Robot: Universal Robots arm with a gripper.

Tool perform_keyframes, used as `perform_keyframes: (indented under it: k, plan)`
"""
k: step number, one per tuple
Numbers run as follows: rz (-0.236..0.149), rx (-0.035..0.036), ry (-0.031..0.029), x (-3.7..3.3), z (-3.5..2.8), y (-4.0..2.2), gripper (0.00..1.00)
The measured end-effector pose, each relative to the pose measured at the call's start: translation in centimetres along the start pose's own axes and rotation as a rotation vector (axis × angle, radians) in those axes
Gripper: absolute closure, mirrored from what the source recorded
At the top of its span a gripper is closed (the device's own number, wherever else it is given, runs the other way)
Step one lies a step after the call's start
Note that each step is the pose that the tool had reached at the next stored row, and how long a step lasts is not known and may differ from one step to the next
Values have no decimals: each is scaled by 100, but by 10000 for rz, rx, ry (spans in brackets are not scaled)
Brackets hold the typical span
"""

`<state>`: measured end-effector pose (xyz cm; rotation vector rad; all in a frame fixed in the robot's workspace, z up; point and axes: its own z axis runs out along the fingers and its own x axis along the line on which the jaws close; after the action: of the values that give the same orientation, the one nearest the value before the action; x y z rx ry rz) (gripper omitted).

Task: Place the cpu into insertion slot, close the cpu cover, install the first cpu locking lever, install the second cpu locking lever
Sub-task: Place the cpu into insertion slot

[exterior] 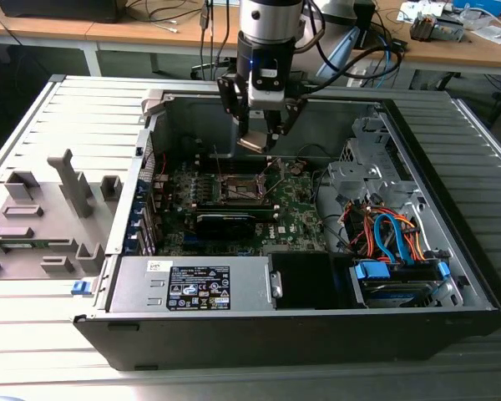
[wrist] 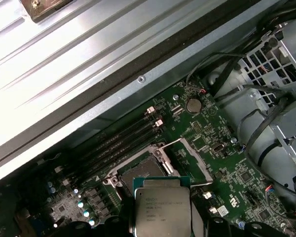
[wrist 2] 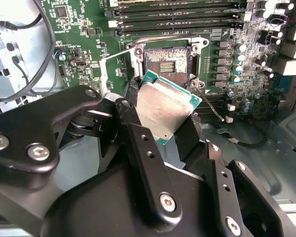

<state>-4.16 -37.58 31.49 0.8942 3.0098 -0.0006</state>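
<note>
My gripper (exterior: 257, 134) is shut on the cpu (exterior: 252, 144), a flat square chip with a silvery top and green edge. It hangs tilted inside the open computer case, above the insertion slot (exterior: 240, 190). In the second wrist view the black fingers (wrist 2: 130, 111) pinch the cpu (wrist 2: 165, 106) by two opposite edges, just short of the insertion slot (wrist 2: 166, 61), whose contact field lies bare. The cpu cover (wrist 2: 113, 69) is swung open beside the socket. The first wrist view shows the cpu (wrist: 163, 210) partly overlapping the insertion slot (wrist: 138, 173), with the cpu cover (wrist: 192, 160) raised.
Green motherboard (exterior: 296, 213) with long black memory slots (wrist 2: 177, 12) beside the socket. A black card (exterior: 225, 221) sits in front of it. Power supply (exterior: 192, 288) is at the case front and a drive bay with blue and orange cables (exterior: 392, 238) at the exterior view's right. Grey plastic fixture (exterior: 50, 209) lies outside.
</note>
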Motion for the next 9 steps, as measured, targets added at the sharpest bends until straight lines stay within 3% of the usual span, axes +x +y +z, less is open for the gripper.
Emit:
perform_keyframes:
  k: [1, 9]
  plan:
    - [247, 1, -1, 0, 3, 0, 45]
    - [661, 6, -3, 0, 9, 0, 45]
